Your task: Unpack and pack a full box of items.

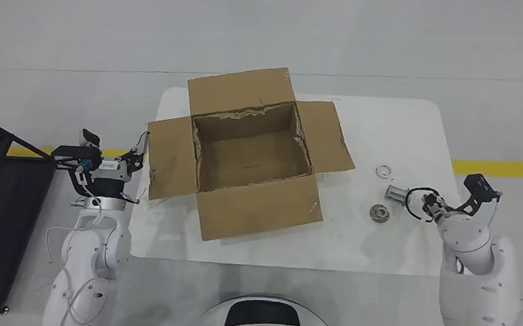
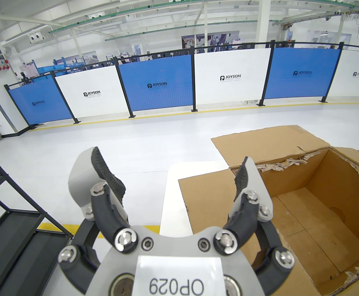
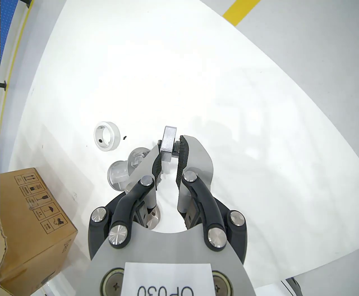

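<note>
1. Top view:
   - The black rack [image 1: 1,212] is cut off at the picture's left edge, and what the right gripper [image 1: 430,199] carries is too small to make out.
   - A white table [image 1: 388,125] stands on a pale grey floor crossed by a yellow floor line [image 1: 501,167].
   - The cardboard box [image 1: 249,153] sits mid-table with all four flaps spread.
   - To the robot's right of it lie a metal ring [image 1: 384,170] and, nearer the robot, a flanged metal part [image 1: 379,213]. The right gripper is just beside that part.
   - The left gripper [image 1: 140,159] is at the box's left flap.

2. Left wrist view:
   - The box [image 2: 280,145] is cut off at the edge.
   - Blue and white fence panels [image 2: 157,84] line the hall behind it.
   - The left gripper [image 2: 171,162] has its fingers spread wide and holds nothing, hovering over the table edge [image 2: 172,196].

3. Right wrist view:
   - A finger partly hides the flanged metal part [image 3: 119,175].
   - The metal ring [image 3: 106,136] lies apart from it on the table [image 3: 196,70].
   - The right gripper [image 3: 171,148] is nearly closed, pinching a small metal block [image 3: 169,140] at its fingertips.
   - A corner of the box [image 3: 30,218] shows nearby.
</note>
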Robot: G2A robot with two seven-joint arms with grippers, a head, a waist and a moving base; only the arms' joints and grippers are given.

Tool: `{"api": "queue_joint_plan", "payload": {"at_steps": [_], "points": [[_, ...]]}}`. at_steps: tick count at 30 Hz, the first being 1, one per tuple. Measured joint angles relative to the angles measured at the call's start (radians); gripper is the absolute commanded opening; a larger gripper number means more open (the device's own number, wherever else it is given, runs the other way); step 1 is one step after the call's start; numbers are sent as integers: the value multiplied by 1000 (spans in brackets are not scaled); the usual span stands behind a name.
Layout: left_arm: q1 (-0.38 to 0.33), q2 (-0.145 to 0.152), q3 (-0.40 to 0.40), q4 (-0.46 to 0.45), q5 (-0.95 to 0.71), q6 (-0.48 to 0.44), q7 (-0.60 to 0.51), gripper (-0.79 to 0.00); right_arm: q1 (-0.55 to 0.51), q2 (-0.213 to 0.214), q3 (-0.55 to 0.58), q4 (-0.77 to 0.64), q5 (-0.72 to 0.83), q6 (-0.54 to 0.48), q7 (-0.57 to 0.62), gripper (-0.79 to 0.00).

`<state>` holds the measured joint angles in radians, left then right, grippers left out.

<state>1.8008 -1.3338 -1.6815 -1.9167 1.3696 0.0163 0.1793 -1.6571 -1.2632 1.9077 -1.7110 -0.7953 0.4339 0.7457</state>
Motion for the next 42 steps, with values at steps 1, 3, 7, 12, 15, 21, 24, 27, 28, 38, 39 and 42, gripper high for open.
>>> {"api": "queue_joint_plan", "payload": {"at_steps": [1,3,7,12,15,21,24,27,28,38,39,42], "points": [[0,0,0,0,0,0,0,0,0,2,-2,-2,-9,3,18,-785],[0,0,0,0,0,0,0,0,0,5,-3,1,-24,8,46,-785],[0,0,0,0,0,0,0,0,4,11,-1,14,-31,-6,114,-785],[0,0,0,0,0,0,0,0,10,19,-2,31,-54,-17,177,-622],[0,0,0,0,0,0,0,0,18,21,-9,37,-66,-9,191,-560],[0,0,0,0,0,0,0,0,23,25,-22,41,-85,9,211,-471],[0,0,0,0,0,0,0,0,24,26,-21,31,-88,24,209,-434],[0,0,0,0,0,0,0,0,2,23,3,-26,-51,45,172,-160],[0,0,0,0,0,0,0,0,-10,21,16,-50,-31,51,150,-117],[0,0,0,0,0,0,0,0,-158,-8,99,-274,219,11,-75,0],[0,0,0,0,0,0,0,0,-157,-8,98,-273,214,12,-73,0],[0,0,0,0,0,0,0,0,-157,-8,98,-273,212,12,-73,0]]}}
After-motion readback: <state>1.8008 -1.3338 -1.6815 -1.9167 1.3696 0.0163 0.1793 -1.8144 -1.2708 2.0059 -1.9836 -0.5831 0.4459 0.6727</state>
